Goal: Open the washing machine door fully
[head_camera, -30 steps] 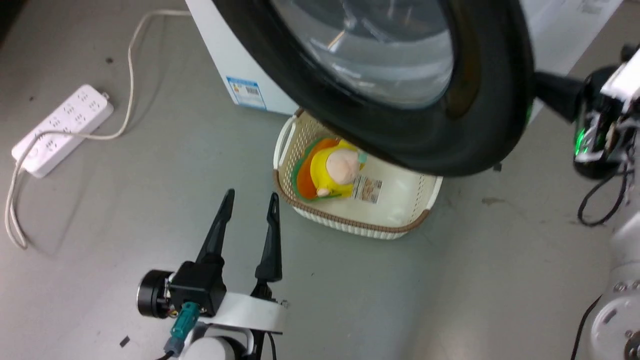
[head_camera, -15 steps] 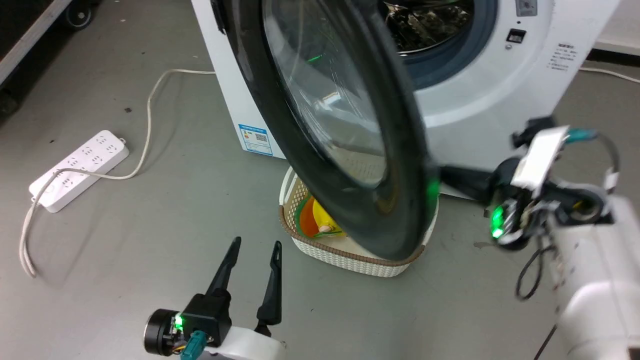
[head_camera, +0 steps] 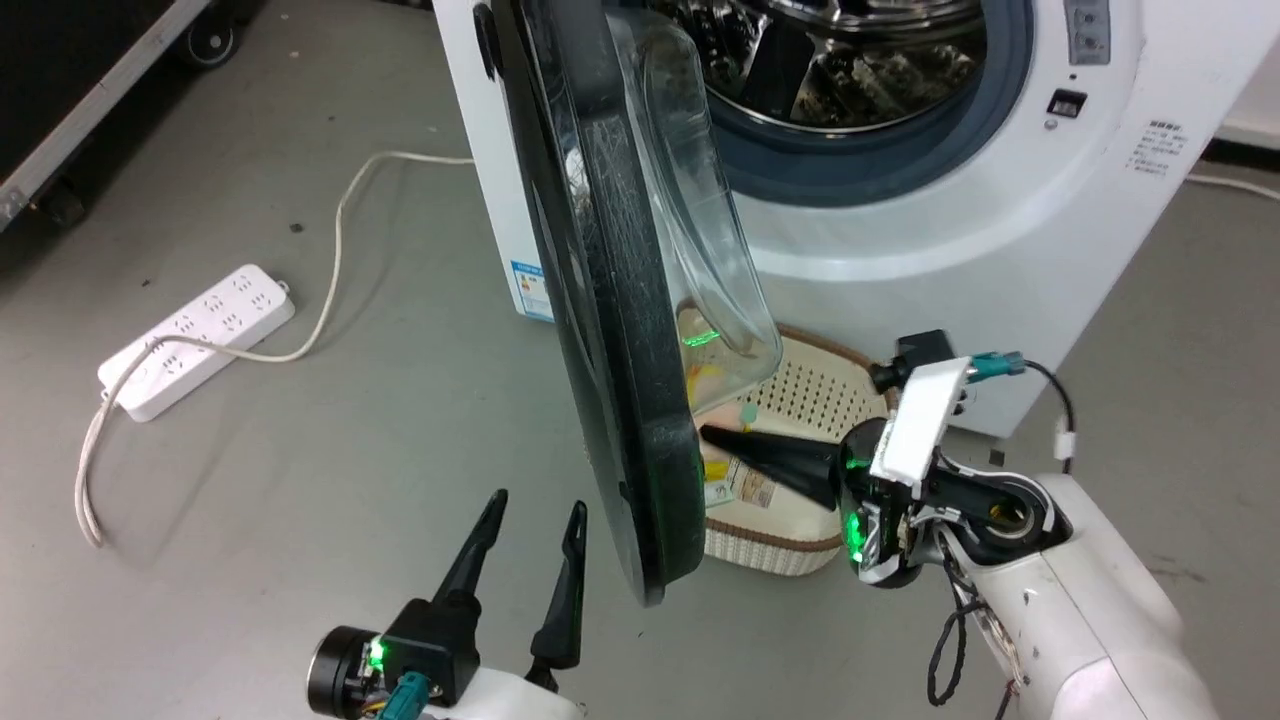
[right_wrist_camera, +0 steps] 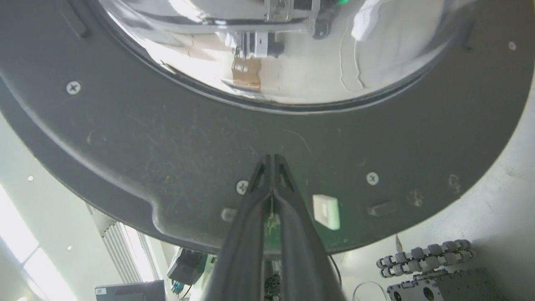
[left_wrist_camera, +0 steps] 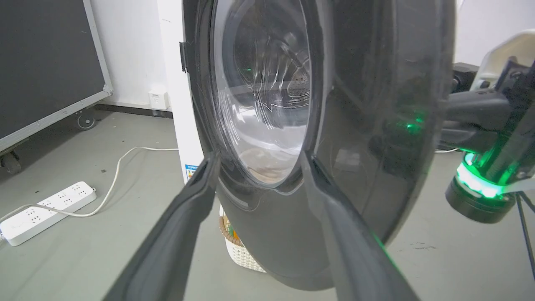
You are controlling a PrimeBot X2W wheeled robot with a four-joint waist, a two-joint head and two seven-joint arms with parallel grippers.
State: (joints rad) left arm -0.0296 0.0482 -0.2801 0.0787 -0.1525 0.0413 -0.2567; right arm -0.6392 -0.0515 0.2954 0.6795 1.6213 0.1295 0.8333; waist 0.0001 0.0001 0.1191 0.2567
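- Head view: the washing machine door (head_camera: 620, 400) hangs from the hinge at the left edge of the front of the washing machine (head_camera: 950, 230). It stands out edge-on, roughly square to the front, with the drum opening bare behind it. I judge it about half swung, not yet fully open.
- The right gripper (head_camera: 708, 433) reaches in from the drum side with its point at the door's inner face, low down near the free edge. That spot is far from the hinge, so a push there probably turns the door most easily.
- A cream basket (head_camera: 790, 540) sits on the floor at the foot of the machine, behind the door and under the right gripper.
- The left gripper (head_camera: 540, 502) waits low on the door's outer side, its fingers spread and holding nothing.
- Left wrist view: the door's glossy outer face (left_wrist_camera: 376, 125) lies close ahead beyond the parted fingers, and nothing is between them. If the door swings wider, I judge this gripper lies in its path.
- Right wrist view: the two fingers are pressed together with nothing between them, and their tip bears on the dark inner ring (right_wrist_camera: 167, 138) below the glass bowl. They look set to push, not grip.
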